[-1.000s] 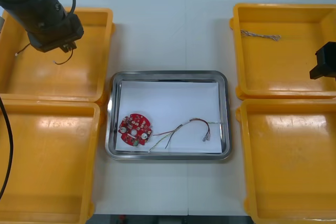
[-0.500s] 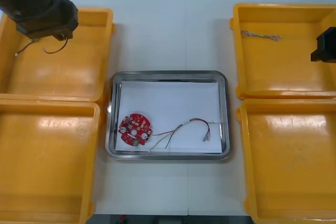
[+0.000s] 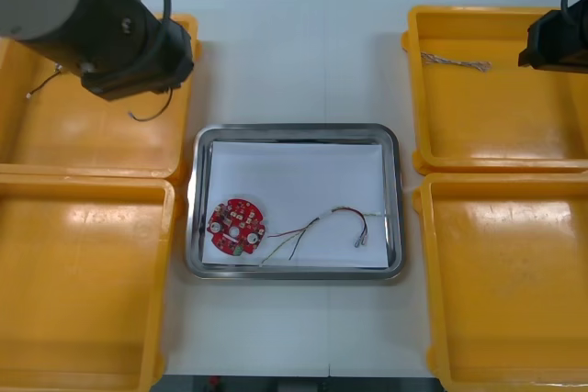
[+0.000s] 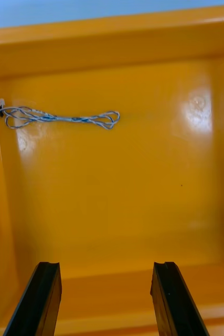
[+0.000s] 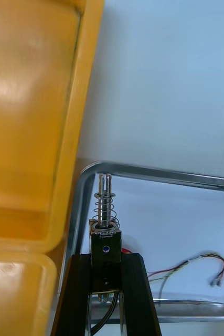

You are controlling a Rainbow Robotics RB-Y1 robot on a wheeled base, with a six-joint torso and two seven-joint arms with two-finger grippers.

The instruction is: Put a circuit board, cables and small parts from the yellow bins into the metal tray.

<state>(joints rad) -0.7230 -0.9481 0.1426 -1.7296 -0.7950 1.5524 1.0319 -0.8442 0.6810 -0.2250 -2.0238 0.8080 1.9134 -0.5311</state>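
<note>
Tray (image 3: 294,128) sits mid table (image 3: 294,43), between the bins, white inside. Board (image 3: 238,225) lies flat in the tray's near left corner. Red and yellow cable (image 3: 333,215) lies just right of the board and runs toward the tray's near right corner, with thinner leads trailing off it. Left gripper (image 5: 106,257) is clamped narrow on a small metal part (image 5: 105,210), which has a spring and stands upright between the fingers. In the wrist view its tip is over the tray's far left corner. In the front view that arm is above the tray-side rim of the far left bin (image 3: 55,135), and a black cable (image 3: 147,113) loops below it. Right gripper (image 4: 106,273) is above the far right bin (image 3: 496,126) with its fingers wide apart, gripping nothing. Blue and white cable (image 4: 59,118) lies flat on that bin's floor near its far wall, well apart from the fingers.
</note>
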